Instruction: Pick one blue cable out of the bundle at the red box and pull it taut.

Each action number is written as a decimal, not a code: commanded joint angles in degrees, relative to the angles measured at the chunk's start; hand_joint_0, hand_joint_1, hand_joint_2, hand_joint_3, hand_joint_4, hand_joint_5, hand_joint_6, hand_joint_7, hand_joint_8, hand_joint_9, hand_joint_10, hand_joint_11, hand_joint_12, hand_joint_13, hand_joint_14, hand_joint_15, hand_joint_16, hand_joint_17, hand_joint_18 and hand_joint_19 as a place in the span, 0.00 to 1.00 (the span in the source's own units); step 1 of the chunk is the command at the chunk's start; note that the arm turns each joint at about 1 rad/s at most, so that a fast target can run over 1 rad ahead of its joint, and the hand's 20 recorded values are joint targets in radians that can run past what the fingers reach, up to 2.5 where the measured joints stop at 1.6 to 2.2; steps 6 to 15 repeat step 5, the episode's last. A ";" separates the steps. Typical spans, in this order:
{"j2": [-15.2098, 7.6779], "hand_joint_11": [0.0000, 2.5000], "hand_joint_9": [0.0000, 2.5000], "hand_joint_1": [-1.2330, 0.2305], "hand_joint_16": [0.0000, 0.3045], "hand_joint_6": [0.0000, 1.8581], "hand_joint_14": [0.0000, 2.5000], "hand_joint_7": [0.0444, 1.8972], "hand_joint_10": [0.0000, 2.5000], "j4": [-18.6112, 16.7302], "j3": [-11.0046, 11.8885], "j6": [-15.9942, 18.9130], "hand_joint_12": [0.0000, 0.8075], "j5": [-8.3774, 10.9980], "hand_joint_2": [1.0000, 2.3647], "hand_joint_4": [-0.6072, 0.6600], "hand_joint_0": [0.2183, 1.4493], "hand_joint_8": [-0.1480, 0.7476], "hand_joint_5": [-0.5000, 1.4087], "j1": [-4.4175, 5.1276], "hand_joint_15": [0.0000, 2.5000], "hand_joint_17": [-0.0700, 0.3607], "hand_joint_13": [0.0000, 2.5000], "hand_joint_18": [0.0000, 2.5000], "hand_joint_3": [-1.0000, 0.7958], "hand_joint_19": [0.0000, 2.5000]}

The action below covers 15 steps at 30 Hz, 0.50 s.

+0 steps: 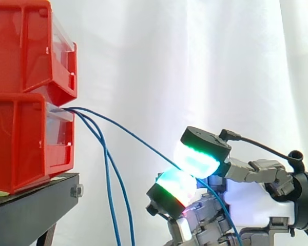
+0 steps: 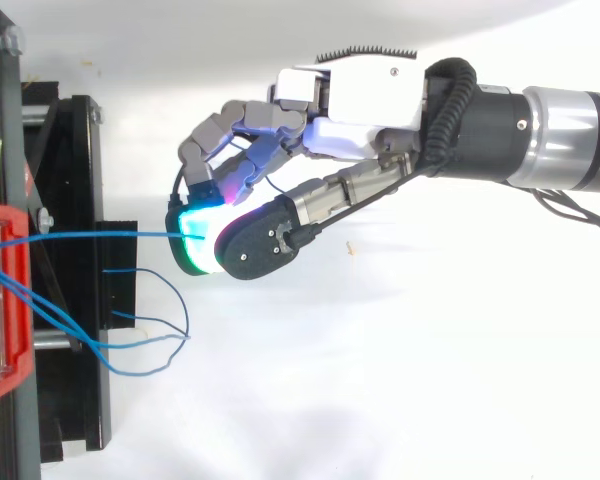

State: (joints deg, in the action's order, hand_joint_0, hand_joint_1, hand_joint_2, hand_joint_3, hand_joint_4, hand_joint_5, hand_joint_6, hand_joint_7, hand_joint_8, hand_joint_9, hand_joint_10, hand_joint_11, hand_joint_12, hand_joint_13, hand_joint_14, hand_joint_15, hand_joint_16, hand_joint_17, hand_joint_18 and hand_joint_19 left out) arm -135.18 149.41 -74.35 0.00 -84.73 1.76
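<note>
Blue cable (image 2: 110, 236) pinched in hand (image 2: 350, 105), running nearly straight from red bin (image 1: 20, 148)

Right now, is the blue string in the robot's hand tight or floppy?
Almost tight: the blue cable runs nearly straight from the red box to the hand pinching it; other cables hang loose.

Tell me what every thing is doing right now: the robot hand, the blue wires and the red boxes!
hand: shut, glowing pads pinching one blue cable.
held blue cable: runs nearly straight from the lower red bin to the hand.
loose blue cables: hang slack from the same bin.
lower red bin: sits on the black stand.
upper red bin: stacked on the lower one.
</note>
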 commanded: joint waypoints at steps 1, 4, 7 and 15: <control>0.00 0.34 0.37 0.33 0.16 0.53 0.01 0.72 0.01 0.00 0.00 0.00 0.47 0.00 0.01 0.26 0.48 0.44 0.16 0.00 0.18 0.42 0.25 0.17 0.42 0.13; 0.00 0.34 0.37 0.33 0.16 0.53 0.01 0.72 0.00 0.00 0.00 0.00 0.47 0.00 0.01 0.26 0.48 0.44 0.16 0.00 0.18 0.42 0.25 0.17 0.42 0.13; 0.00 0.34 0.37 0.33 0.16 0.53 0.01 0.72 0.01 0.00 0.00 0.00 0.46 0.00 0.01 0.26 0.48 0.44 0.16 0.00 0.18 0.42 0.25 0.17 0.42 0.13; 0.00 0.34 0.37 0.33 0.16 0.53 0.01 0.72 0.01 0.00 0.00 0.00 0.46 0.00 0.01 0.26 0.48 0.44 0.16 0.00 0.18 0.42 0.25 0.17 0.42 0.13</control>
